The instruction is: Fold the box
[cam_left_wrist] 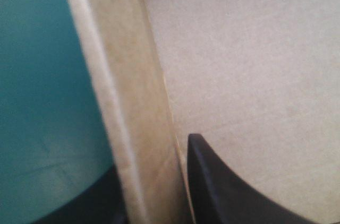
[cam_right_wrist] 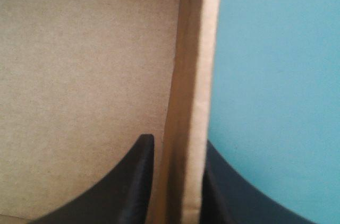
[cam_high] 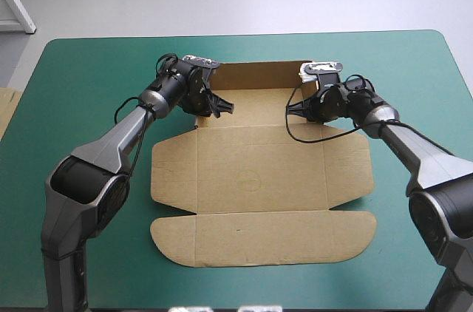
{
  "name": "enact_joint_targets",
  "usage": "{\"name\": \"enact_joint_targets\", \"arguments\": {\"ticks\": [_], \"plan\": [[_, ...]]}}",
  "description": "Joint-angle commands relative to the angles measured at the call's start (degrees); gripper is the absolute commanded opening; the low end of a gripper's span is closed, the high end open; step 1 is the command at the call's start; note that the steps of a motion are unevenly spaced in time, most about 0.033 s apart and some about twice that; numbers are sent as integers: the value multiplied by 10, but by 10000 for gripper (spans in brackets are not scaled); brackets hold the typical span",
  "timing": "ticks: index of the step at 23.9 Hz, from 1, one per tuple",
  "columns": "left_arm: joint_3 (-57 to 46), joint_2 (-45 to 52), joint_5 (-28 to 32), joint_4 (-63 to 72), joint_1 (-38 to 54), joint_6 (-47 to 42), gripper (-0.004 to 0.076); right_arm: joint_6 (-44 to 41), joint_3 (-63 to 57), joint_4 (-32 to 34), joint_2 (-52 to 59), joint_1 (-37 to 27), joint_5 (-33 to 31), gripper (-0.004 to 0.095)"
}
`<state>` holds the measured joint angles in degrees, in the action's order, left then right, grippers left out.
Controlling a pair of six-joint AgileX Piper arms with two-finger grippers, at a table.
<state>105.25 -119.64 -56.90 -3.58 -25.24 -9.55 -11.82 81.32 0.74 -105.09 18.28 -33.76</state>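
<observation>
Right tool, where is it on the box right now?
High view: the right tool is at the brown box's far right corner, beside the raised back wall. The right wrist view shows it partly open around the upright right side wall.

Grey metallic arms end in curved black jaws.

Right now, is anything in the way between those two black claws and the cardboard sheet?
Nothing visible. The left gripper and the right gripper are each partly open around a raised side wall of the box, one finger inside it and one outside, over the teal-green cover.
</observation>
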Motion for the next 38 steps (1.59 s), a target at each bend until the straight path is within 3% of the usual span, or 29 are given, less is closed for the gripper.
{"name": "enact_joint_targets", "arguments": {"ticks": [1, 2, 4, 11, 16, 19, 20, 25, 28, 30, 33, 38], "plan": [[14, 25, 31, 29, -11, 11, 343, 9, 19, -2, 28, 1, 24, 424], [14, 25, 31, 31, -11, 11, 421, 9, 20, -2, 29, 1, 24, 436], [15, 25, 26, 36, -11, 11, 480, 9, 20, -2, 29, 1, 21, 436], [65, 28, 0, 41, -11, 11, 480, 13, 21, 30, 51, 0, 19, 436], [64, 28, -12, 46, -11, 12, 480, 13, 21, 13, 45, -4, 17, 420], [62, 28, -10, 53, -11, 13, 480, 29, 21, 13, 35, -5, -1, 215], [62, 28, -10, 53, -11, 13, 480, 42, 21, 8, 34, -5, -5, 8], [62, 25, -14, 55, -11, 13, 470, 29, 21, 8, 34, -5, 5, -10], [59, 20, -20, 55, -11, 10, 342, 26, 21, 11, 34, -5, 4, -11], [59, 13, -24, 55, -11, 10, 172, 23, 21, 13, 34, -5, -1, -10], [59, -9, -28, 76, -11, 14, -4, 20, 21, 12, 34, -5, -2, -11], [59, -57, -59, 67, -26, 42, -6, 5, 21, 12, 34, -5, -3, -11]]}}
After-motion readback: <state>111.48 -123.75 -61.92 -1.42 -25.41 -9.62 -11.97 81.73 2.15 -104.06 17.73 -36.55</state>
